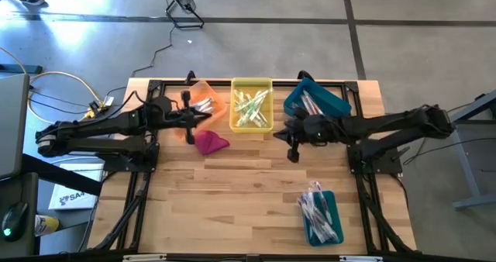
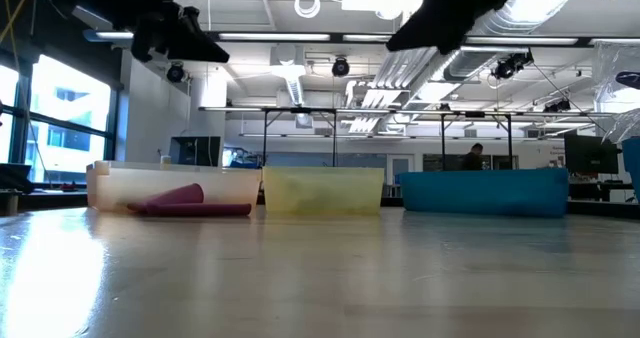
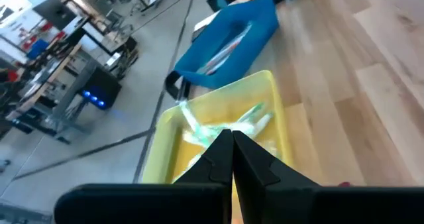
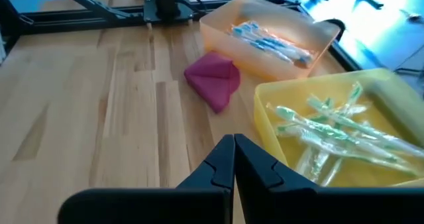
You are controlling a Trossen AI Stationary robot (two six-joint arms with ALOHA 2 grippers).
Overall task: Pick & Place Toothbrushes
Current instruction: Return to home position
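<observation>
While both arms were stretched inward above the table's far half, the left gripper (image 3: 232, 144) and right gripper (image 4: 233, 151) were each held with fingers pressed together on nothing. Toothbrushes (image 1: 252, 107) were seen only in bins: green ones in the yellow bin (image 1: 252, 81), blue ones in the orange bin (image 1: 203, 85), others in the far blue bin (image 1: 335, 101) and near blue bin (image 1: 330, 229). A cloth (image 1: 209, 143) lay beside the orange bin.

two near-black arms with wedge-shaped fingers

the left arm (image 1: 101, 130) and right arm (image 1: 395, 126) are dark, almost black, built of slim tubular links with thicker rounded joint housings. each rises from a black base (image 1: 377, 160). the left gripper (image 3: 232, 136) and right gripper (image 4: 234, 139) look alike: two dark angular fingers (image 4: 215, 168) taper to a point, pressed together along a thin seam, above a wide black crossbar (image 4: 152, 204).
</observation>
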